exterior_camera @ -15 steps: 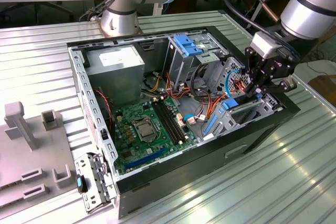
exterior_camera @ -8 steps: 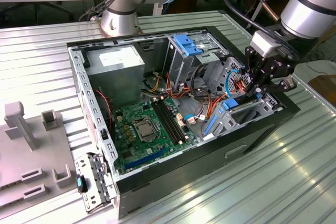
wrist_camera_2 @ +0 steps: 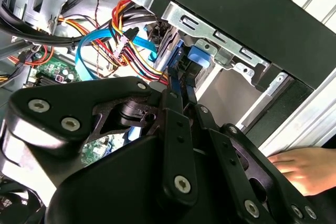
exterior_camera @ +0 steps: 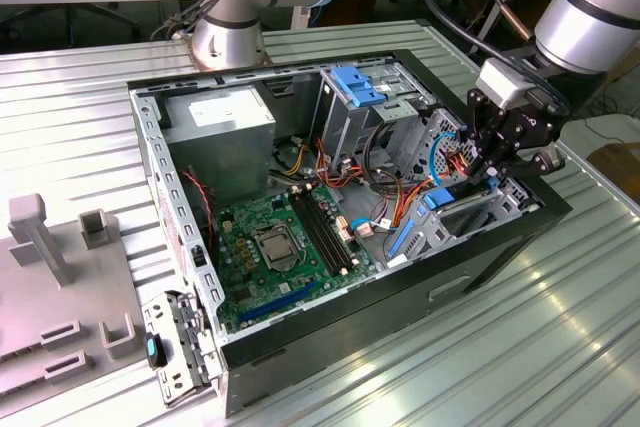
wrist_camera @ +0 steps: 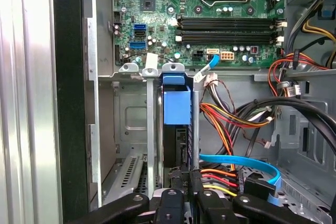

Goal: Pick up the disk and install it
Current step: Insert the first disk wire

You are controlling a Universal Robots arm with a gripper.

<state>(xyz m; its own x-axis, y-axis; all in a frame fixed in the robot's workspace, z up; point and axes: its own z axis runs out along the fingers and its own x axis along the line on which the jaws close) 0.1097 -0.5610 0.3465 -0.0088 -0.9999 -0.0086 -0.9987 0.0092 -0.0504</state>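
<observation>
We are gripping the disk (wrist_camera: 176, 129) with our gripper (wrist_camera: 184, 182), fingers (wrist_camera_2: 176, 103) pinched narrowly on its edge. In the first wrist view it is standing on edge in the metal drive cage (wrist_camera: 131, 114), centre frame, below the motherboard (wrist_camera: 199, 19). In the exterior view, our gripper (exterior_camera: 487, 175) is hovering at the computer case's (exterior_camera: 400, 297) right side.

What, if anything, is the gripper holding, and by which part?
The gripper is shut on the disk, pinching its near edge while the disk stands on edge in the drive cage.
</observation>
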